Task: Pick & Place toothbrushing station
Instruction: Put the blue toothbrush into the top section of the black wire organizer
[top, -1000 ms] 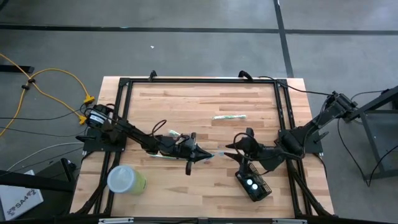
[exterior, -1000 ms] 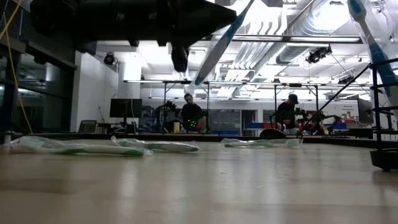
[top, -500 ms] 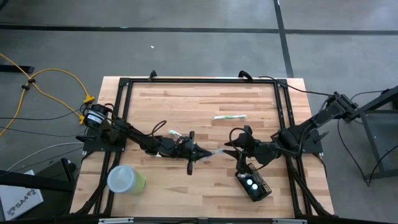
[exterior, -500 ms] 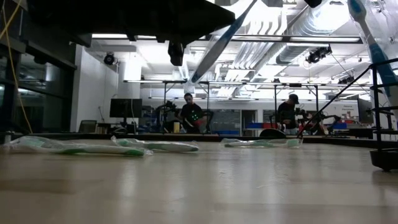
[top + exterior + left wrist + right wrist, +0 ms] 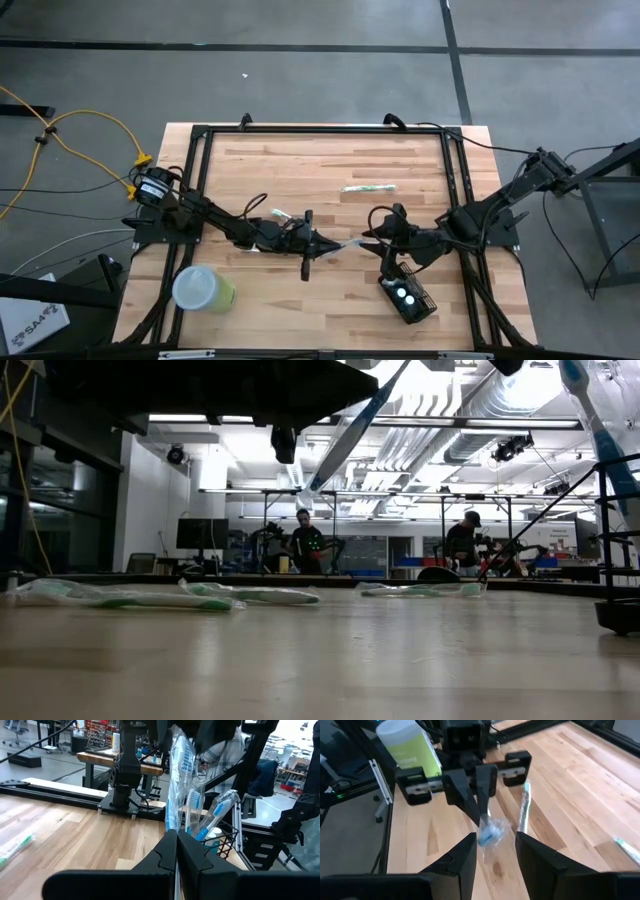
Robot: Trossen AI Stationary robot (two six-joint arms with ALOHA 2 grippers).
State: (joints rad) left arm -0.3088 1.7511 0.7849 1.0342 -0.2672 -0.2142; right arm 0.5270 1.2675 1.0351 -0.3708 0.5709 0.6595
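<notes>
The left gripper (image 5: 325,249), jaws pinching a wrapped toothbrush (image 5: 176,795), points its long axis rightward at the right gripper (image 5: 492,847), whose spread jaws flank the brush tip, while the holder box (image 5: 408,297) sits on the tabletop (image 5: 300,160) near-right, closest to the right arm.

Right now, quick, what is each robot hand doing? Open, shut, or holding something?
Left gripper: shut on a wrapped blue toothbrush, held above the table.
Right gripper: open, empty, its fingers either side of that toothbrush's end.
</notes>
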